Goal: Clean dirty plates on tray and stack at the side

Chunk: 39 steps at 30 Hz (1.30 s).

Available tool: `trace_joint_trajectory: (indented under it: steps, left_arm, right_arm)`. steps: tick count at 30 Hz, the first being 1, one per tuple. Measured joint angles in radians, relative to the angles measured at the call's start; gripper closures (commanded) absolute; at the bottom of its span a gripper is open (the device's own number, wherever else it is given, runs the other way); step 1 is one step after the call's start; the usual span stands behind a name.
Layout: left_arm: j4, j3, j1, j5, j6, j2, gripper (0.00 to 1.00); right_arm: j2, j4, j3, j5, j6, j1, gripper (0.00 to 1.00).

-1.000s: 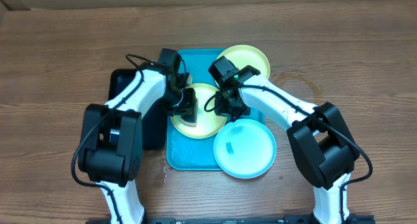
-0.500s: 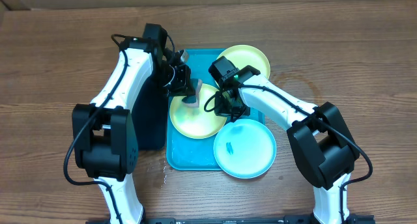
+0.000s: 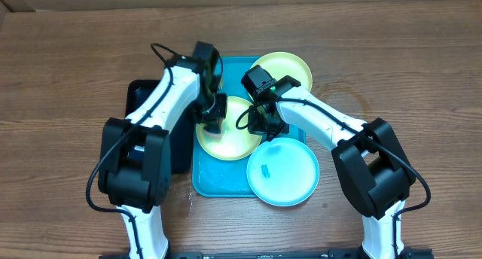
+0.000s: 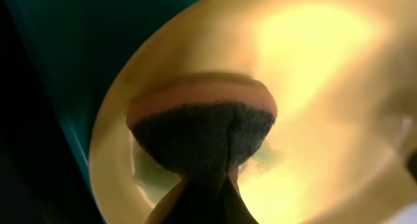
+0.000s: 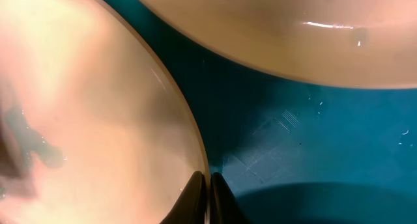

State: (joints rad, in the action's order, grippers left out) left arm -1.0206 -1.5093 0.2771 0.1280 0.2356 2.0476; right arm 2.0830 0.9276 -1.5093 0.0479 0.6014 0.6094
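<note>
The turquoise tray (image 3: 220, 176) holds a yellow-green plate (image 3: 233, 142) in its middle. A second yellow-green plate (image 3: 285, 67) overlaps the tray's far right corner. A light blue plate (image 3: 290, 176) with a small blue smudge overlaps its near right. My left gripper (image 3: 212, 117) is shut on a sponge (image 4: 202, 129), orange-backed with a dark scouring face, which is pressed on the middle plate (image 4: 313, 74). My right gripper (image 3: 263, 127) is shut on that plate's right rim (image 5: 203, 165). In the right wrist view its fingertips (image 5: 208, 188) pinch the edge.
A smaller black tray (image 3: 139, 101) lies against the turquoise tray's left side, partly under my left arm. A greenish wet patch (image 5: 36, 146) sits on the middle plate. Bare wooden table (image 3: 68, 63) surrounds the trays.
My left gripper with the sponge has moved a little over the middle plate. The right arm has not moved.
</note>
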Motion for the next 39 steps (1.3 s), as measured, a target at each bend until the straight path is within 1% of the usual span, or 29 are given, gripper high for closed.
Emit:
trace_joint_trajectory:
  steps: [7, 12, 16, 21, 25, 28, 34, 39]
  left_arm:
    - [0.116, 0.109, 0.006, -0.031, 0.033, -0.011, 0.96]
    - [0.172, 0.159, 0.001, 0.003, 0.051, -0.037, 0.96]
    - [0.205, 0.180, -0.018, 0.084, 0.046, -0.045, 0.96]
    - [0.235, 0.195, -0.015, 0.245, 0.027, -0.042, 0.96]
    - [0.240, 0.198, -0.011, 0.354, 0.019, -0.029, 0.96]
    - [0.207, 0.186, -0.011, 0.394, 0.013, -0.024, 0.96]
    - [0.134, 0.065, -0.011, 0.401, -0.004, -0.024, 0.96]
    - [0.102, 0.010, -0.010, 0.281, -0.006, -0.066, 0.96]
  right_arm:
    - [0.000, -0.001, 0.000, 0.000, 0.001, 0.000, 0.96]
    - [0.000, -0.001, 0.000, 0.000, 0.000, 0.000, 0.96]
    - [0.000, -0.001, 0.000, -0.004, 0.001, 0.000, 0.96]
    - [0.000, 0.000, 0.000, -0.003, 0.000, 0.000, 0.96]
    - [0.000, 0.000, 0.000, 0.001, 0.000, -0.001, 0.96]
    - [0.000, -0.002, 0.000, 0.013, 0.000, -0.001, 0.96]
    - [0.000, -0.005, 0.000, 0.027, 0.001, -0.001, 0.96]
    - [0.000, -0.005, 0.000, 0.027, 0.001, -0.001, 0.96]
